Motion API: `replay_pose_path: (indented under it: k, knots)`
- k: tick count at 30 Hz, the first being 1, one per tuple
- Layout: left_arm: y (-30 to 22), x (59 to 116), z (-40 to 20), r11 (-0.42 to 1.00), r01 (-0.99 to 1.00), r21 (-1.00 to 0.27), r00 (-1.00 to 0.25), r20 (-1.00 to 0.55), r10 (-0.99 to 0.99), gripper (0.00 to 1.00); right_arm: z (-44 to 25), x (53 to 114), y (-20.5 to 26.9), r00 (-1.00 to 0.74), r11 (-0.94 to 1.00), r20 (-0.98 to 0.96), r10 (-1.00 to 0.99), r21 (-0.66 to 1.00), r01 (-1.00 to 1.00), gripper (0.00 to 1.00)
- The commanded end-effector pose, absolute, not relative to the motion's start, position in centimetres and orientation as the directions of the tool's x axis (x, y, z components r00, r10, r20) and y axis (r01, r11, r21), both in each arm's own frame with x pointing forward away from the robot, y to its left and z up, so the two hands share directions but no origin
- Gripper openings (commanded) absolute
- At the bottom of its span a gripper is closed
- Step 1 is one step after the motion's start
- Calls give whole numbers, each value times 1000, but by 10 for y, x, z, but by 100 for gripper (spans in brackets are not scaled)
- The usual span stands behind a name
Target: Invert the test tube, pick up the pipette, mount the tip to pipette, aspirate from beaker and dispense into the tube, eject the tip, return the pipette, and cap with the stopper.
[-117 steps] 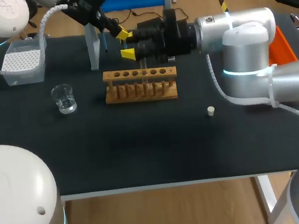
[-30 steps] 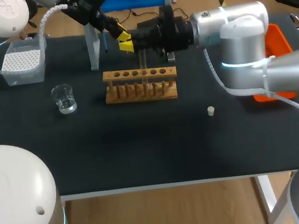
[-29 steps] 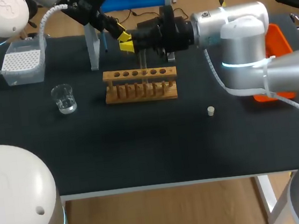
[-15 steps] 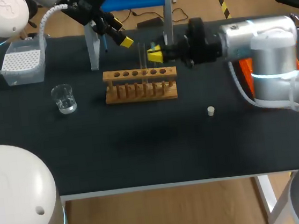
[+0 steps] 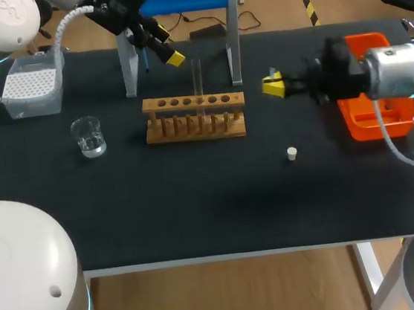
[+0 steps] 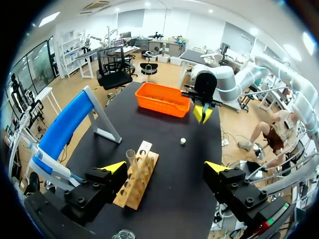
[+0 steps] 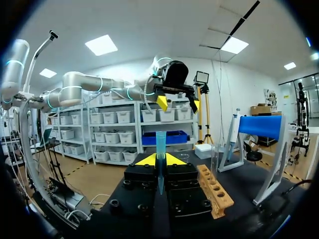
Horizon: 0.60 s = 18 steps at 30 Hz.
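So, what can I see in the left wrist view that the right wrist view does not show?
Only the left wrist view shows the small white stopper and the orange plastic tray beyond it. Only the right wrist view shows the white pipette-tip box, far ahead of that arm's claw. Both views share the wooden test tube rack, the clear glass test tube standing upright in it, the blue and white pipette stand, the left claw and the right claw.

Orange tray (image 5: 358,120), tan rack (image 5: 195,116), black table (image 5: 197,201), white stopper (image 5: 291,153)
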<state>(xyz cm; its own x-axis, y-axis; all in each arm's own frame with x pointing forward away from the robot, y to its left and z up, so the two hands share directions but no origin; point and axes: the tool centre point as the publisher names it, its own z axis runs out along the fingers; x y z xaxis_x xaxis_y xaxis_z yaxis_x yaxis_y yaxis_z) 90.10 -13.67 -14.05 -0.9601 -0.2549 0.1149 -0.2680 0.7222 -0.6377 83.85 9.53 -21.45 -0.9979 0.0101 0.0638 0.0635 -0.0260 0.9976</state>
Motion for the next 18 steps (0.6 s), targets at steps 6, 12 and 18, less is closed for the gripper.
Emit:
replay_pose_path:
  k: [6, 12, 18]
  knots:
    - [-136, 901, -139, 724, -270, -634, -960, 116, -255, 100, -224, 827, 50, -998, -33, 67, 22, 997, 66, 0]
    - [-136, 901, -139, 724, -270, -634, -960, 116, -255, 100, -231, 822, 46, -998, -2, 58, 24, 998, 58, 0]
    - [-136, 901, -139, 724, -270, -634, -960, 116, -255, 100, -236, 817, 44, -998, 13, 55, 24, 998, 56, 0]
